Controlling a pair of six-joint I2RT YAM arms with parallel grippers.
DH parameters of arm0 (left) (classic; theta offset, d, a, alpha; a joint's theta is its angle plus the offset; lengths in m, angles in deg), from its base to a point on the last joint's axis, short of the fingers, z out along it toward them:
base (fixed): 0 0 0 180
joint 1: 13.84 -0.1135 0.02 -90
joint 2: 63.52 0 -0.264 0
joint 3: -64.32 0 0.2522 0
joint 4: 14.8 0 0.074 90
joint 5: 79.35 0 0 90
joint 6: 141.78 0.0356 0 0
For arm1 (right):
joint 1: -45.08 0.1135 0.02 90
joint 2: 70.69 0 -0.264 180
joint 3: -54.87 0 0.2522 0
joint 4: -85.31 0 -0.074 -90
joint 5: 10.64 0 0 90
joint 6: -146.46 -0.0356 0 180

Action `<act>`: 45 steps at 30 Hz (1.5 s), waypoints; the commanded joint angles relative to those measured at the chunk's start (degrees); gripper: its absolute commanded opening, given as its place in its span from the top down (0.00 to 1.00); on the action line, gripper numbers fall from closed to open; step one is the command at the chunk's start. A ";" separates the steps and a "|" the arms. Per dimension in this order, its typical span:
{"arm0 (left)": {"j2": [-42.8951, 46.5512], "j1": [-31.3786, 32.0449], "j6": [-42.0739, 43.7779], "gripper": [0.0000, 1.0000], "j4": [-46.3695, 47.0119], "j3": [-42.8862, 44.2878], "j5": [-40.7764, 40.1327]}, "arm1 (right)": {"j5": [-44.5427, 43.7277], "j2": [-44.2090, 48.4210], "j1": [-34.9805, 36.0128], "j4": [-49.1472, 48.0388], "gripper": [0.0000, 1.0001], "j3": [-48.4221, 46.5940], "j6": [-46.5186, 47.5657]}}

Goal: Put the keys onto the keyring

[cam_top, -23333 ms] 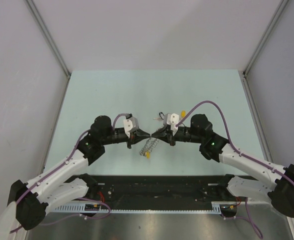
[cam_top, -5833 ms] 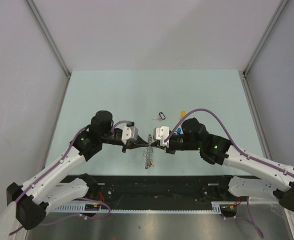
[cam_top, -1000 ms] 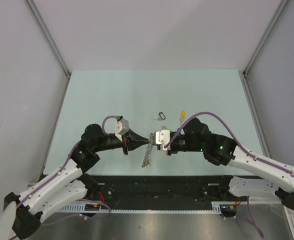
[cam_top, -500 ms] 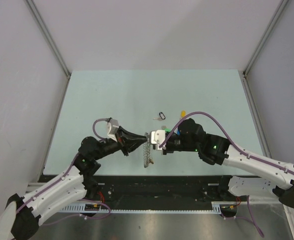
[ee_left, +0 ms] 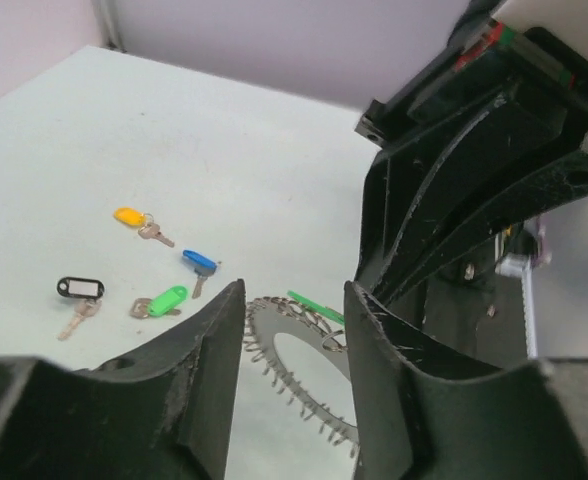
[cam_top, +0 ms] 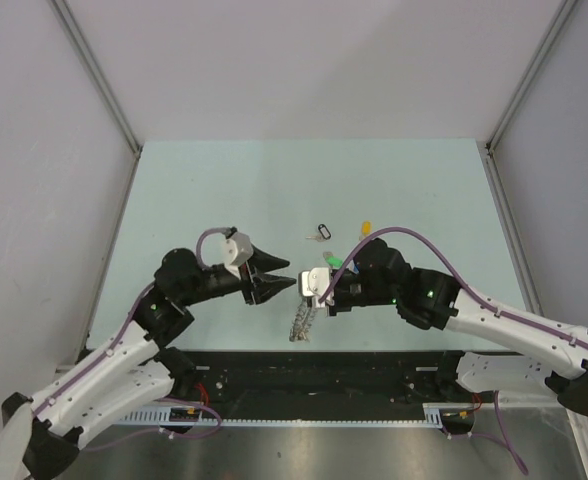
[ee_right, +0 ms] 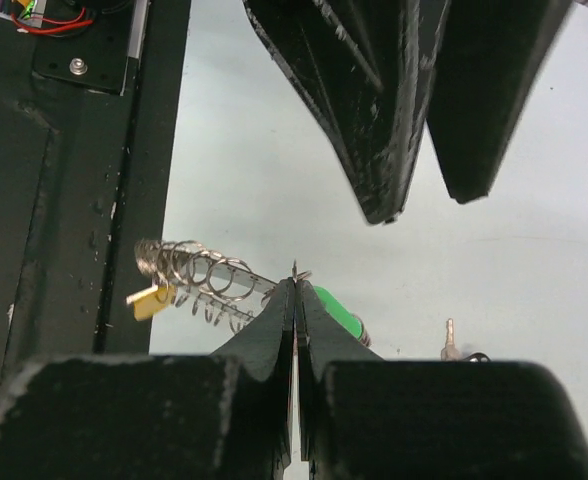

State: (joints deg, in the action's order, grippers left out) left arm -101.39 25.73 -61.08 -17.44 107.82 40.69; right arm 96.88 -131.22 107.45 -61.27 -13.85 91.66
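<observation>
- The right gripper [ee_right: 296,290] is pinched tight on the keyring [ee_right: 199,275], which hangs just beside its tips; 1 yellow key [ee_right: 154,297] seems threaded on.
- The left gripper [ee_left: 294,295] is partly open and empty, facing the ring.
- Risk: under so thin a pinch, a push could twist or drop the ring.
- No legible writing.

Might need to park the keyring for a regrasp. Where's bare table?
The far strip of the table, between the back wall and the black-tagged key and yellow key, is bare; so is the left side beyond the left arm. Crowded: centre, where left fingers and right fingers meet by the keyring.
</observation>
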 commanded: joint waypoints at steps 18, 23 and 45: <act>-23.47 -0.37 48.06 0.58 -45.39 26.95 26.46 | 4.72 0.59 -0.14 1.08 1.00 -4.45 1.80; -25.76 -0.02 46.74 0.57 -43.64 26.16 29.90 | 4.54 0.24 -0.23 1.08 1.00 -4.45 1.89; -16.54 1.30 26.62 0.48 -23.07 13.42 22.35 | 3.84 -0.20 -0.41 0.64 1.00 -4.54 1.36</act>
State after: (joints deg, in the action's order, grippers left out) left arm -119.31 26.63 -30.55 -45.66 121.92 64.54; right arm 100.40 -131.66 107.20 -58.05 -15.19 92.53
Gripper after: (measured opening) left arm 0.511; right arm 0.008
